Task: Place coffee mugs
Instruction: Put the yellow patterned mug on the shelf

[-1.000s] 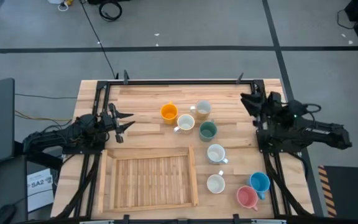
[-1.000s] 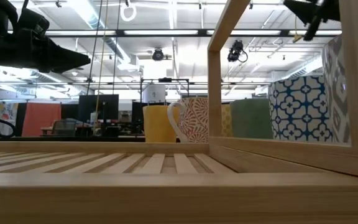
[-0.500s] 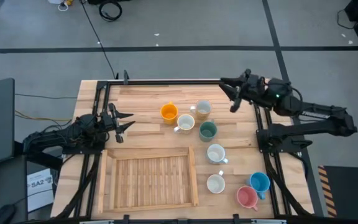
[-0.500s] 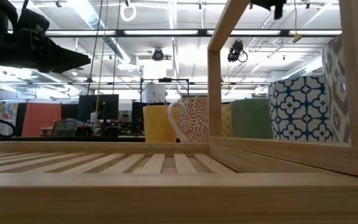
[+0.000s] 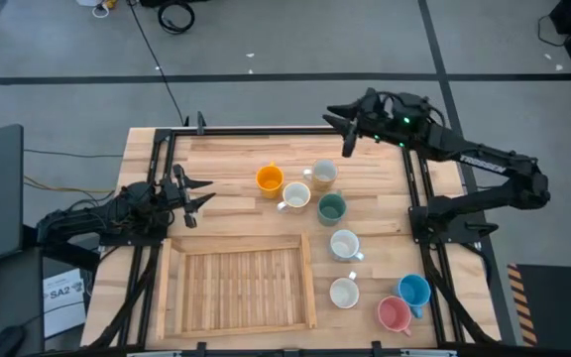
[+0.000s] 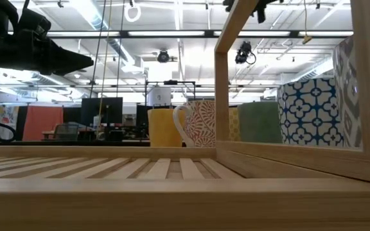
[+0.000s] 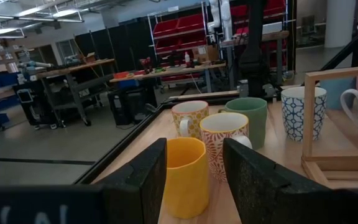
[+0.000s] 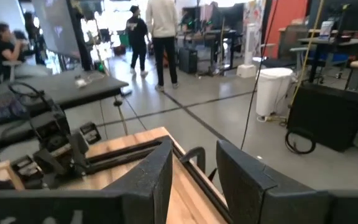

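Eight mugs stand upright on the table's right half. Orange mug (image 5: 270,179), cream mug (image 5: 296,195), pale mug (image 5: 324,175) and dark green mug (image 5: 331,208) cluster near the middle. Two white mugs (image 5: 345,244) (image 5: 344,293), a blue mug (image 5: 414,290) and a pink mug (image 5: 395,315) sit nearer the right front. My left gripper (image 5: 206,194) is open, left of the orange mug (image 7: 185,177), which shows beyond its fingers (image 7: 145,183). My right gripper (image 5: 338,133) is open, raised over the far edge beyond the pale mug.
A slatted wooden tray (image 5: 238,288) lies at the near middle, left of the white mugs; its rail (image 6: 222,83) fills the low view. Black frame bars run along the table's far and side edges (image 5: 266,130). People stand in the room beyond (image 8: 163,37).
My right arm has swung from the table's right edge toward the far edge and leftward, reaching out above the table's far side, its gripper still open. The mugs have stayed in place.
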Available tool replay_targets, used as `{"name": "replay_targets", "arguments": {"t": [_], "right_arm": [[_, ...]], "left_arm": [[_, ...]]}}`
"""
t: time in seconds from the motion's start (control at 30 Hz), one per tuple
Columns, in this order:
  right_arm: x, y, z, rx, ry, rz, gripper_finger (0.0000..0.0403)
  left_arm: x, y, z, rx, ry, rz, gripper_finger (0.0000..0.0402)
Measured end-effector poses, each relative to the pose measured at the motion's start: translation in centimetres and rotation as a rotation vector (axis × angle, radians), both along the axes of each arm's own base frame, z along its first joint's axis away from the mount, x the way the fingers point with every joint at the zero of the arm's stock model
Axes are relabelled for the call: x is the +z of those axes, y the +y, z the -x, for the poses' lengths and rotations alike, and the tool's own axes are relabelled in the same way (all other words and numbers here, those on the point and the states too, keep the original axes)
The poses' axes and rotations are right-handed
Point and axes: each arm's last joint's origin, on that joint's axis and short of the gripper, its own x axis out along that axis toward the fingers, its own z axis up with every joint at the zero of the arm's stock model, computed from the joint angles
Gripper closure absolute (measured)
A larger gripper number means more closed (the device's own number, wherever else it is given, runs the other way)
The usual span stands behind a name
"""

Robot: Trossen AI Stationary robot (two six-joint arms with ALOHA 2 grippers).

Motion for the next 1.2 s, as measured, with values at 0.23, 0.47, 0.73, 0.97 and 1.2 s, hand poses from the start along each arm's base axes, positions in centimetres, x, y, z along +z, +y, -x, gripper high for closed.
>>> {"name": "replay_targets", "arguments": {"t": [0.23,0.47,0.73,0.97,1.2], "right_arm": [[-1.1,-3.3,-2.2,0.023,0.104,-0.034,0.0271],[-4.0,-5.8,-3.5,0.073,0.235,-0.096,0.0271],[-7.8,-6.9,-4.7,0.083,0.418,-0.212,0.0271],[-10.2,-6.9,-4.7,0.079,0.566,-0.332,0.0271],[-11.1,-6.3,-3.7,-0.016,0.629,-0.573,0.0271]], "left_arm": [[0.0,0.0,0.0,0.0,0.0,0.0,0.0237],[0.0,0.0,0.0,0.0,0.0,0.0,0.0237],[0.0,0.0,0.0,0.0,0.0,0.0,0.0237],[0.0,0.0,0.0,0.0,0.001,0.0,0.0237],[0.0,0.0,0.0,0.0,0.001,0.0,0.0237]]}}
